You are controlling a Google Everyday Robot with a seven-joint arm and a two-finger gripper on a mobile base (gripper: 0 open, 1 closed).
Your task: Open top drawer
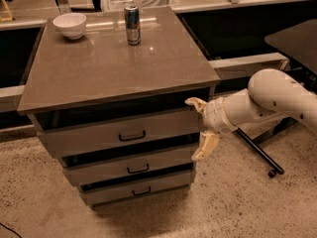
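Grey-brown top drawer, claw at its right end, spread wide, empty

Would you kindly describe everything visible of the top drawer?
The top drawer shows a wide grey-brown front, matte, with a small black loop handle at mid-front. It sits just under the cabinet top, a dark gap above it. The open gripper is at its end on the view's right; contact cannot be told.
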